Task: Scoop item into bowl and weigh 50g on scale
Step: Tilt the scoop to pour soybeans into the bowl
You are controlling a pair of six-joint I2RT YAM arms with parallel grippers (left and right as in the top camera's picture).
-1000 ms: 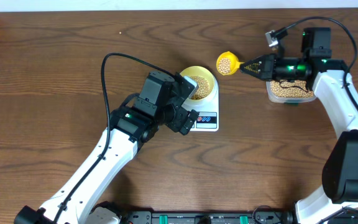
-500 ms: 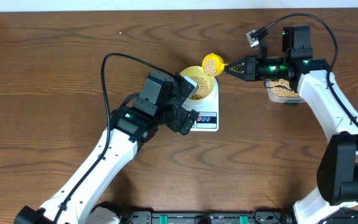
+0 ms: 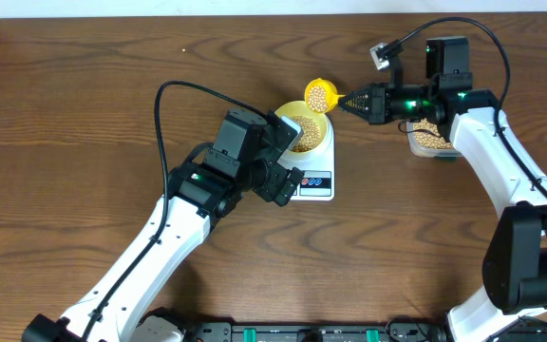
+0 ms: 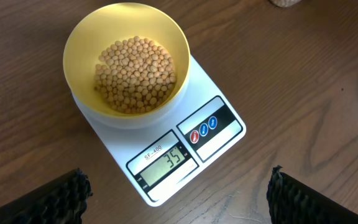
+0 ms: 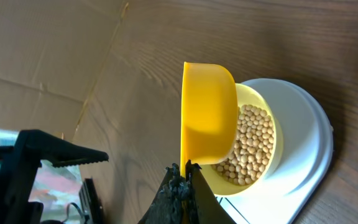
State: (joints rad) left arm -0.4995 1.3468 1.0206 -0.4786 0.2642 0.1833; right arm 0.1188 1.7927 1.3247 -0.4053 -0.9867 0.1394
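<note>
The pale yellow bowl [image 4: 79, 37] sits on the white scale [image 4: 219, 146], partly filled with tan beans [image 4: 135, 73]; the display reads 35. My left gripper [image 4: 178, 180] hangs open above the scale's left edge, nothing between its fingers. My right gripper [image 3: 354, 100] is shut on the handle of a bright yellow scoop [image 3: 321, 95] that holds beans at the bowl's [image 3: 308, 122] far right rim. In the right wrist view the scoop [image 5: 207, 112] is held upright at the bowl's rim, and the gripper [image 5: 184, 169] pinches its handle.
A clear tub of beans [image 3: 432, 138] stands to the right of the scale [image 3: 316, 182], under my right arm. My left arm crosses the table from the front left, its gripper [image 3: 288, 157] covering the bowl's left side.
My right gripper has carried the loaded scoop leftward from beside the tub to the bowl's rim. The left arm has not moved.
</note>
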